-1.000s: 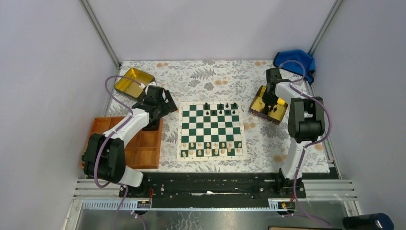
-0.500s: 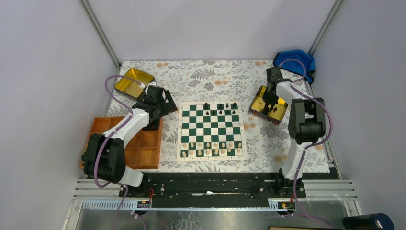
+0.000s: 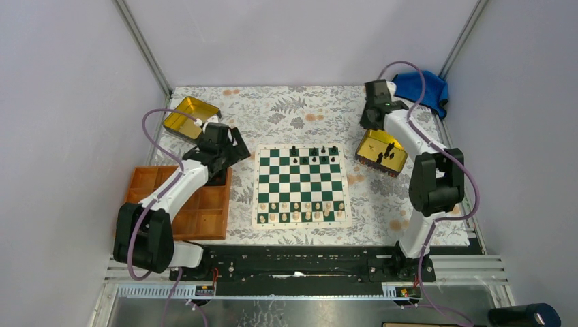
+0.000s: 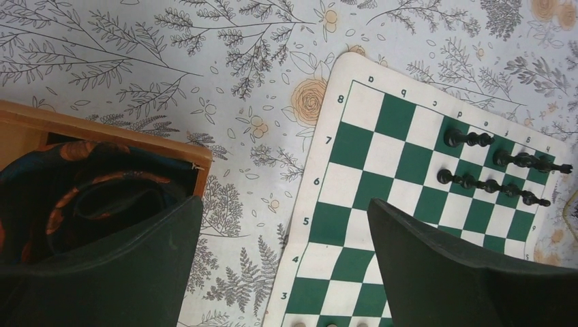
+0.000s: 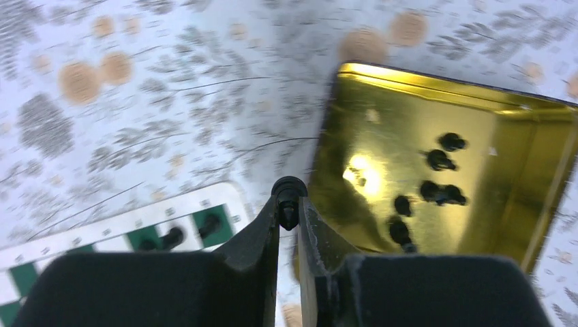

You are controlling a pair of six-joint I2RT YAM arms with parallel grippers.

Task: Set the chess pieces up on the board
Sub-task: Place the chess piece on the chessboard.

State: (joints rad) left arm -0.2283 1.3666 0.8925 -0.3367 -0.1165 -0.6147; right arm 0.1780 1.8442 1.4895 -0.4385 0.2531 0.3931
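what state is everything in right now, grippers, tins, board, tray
left gripper, open, empty
right gripper, shut on black chess piece
right gold tin, lidless, loose black pieces inside
left gold tin, lidless, looks empty
chessboard, flat, cream pieces lined up at near side, placed black pieces at far side
orange tray, flat, most compartments look empty
blue cloth, crumpled
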